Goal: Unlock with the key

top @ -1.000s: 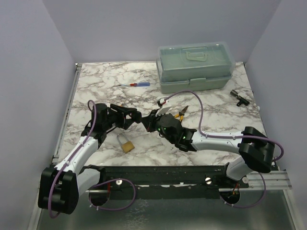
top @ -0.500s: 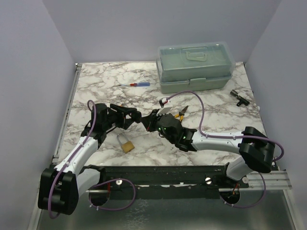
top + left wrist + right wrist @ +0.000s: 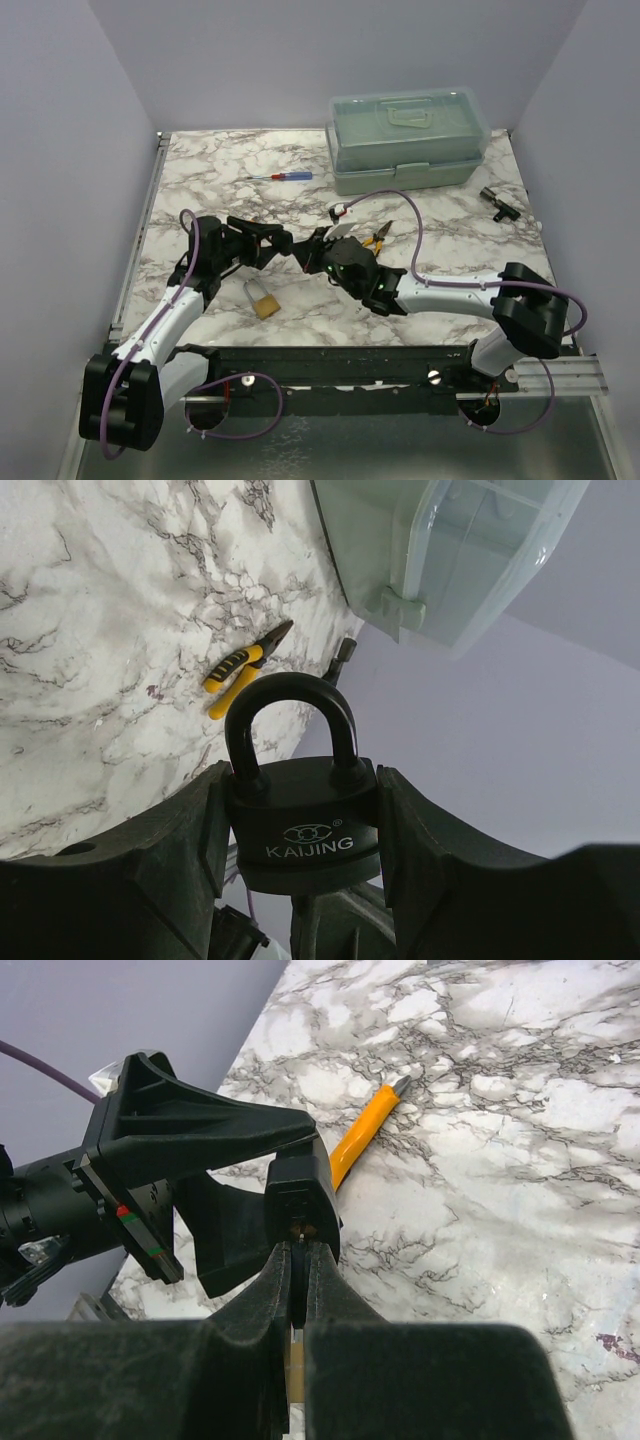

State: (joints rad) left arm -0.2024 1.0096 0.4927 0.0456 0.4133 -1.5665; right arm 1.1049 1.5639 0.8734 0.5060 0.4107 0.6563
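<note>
Quick look from my end: the left fingers point(image 3: 180, 840) are grasping the black padlock point(image 3: 302, 820) by its body, one on each side, shackle up and shut, held off the worktop point(image 3: 200, 170). The right fingers point(image 3: 262, 1300) are clenched on the key point(image 3: 301, 1228), tips right up against the underside of that padlock. Only a tiny glint of the key shows at the keyhole. A brass padlock point(image 3: 262, 298) lies flat below the left arm, and the yellow pliers point(image 3: 378, 238) sit just beyond the right wrist.
</note>
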